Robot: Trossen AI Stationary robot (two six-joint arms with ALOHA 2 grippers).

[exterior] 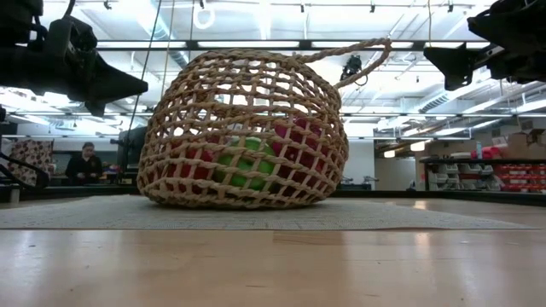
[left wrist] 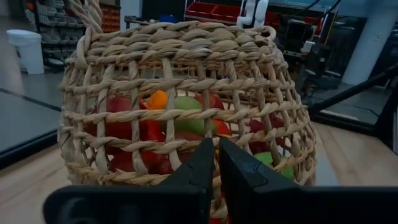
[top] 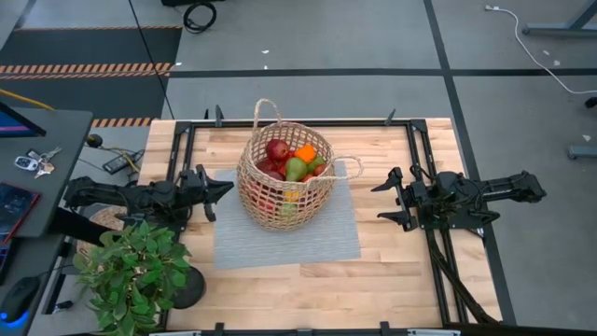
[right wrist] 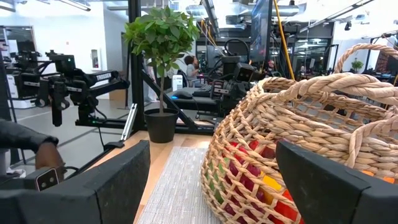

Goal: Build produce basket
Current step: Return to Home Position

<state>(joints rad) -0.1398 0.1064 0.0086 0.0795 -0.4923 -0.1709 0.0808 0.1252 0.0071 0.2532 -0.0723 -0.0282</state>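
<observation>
Currently, you find the basket [top: 284,177] on the grey mat [top: 326,233] at the centre of the surface [top: 401,271]. The produce [top: 291,161] lies inside it; red, green and orange pieces show through the weave. The left gripper [top: 224,189] hangs at the basket's 9 o'clock, apart from it, fingers [left wrist: 199,168] clenched together and empty. The right gripper [top: 384,200] hangs at 3 o'clock, also apart, fingers released wide. A potted plant [top: 135,271] stands at 7 o'clock.

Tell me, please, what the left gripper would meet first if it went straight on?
Probably the basket: the shut left gripper points straight at its woven side, with nothing visible between them.
</observation>
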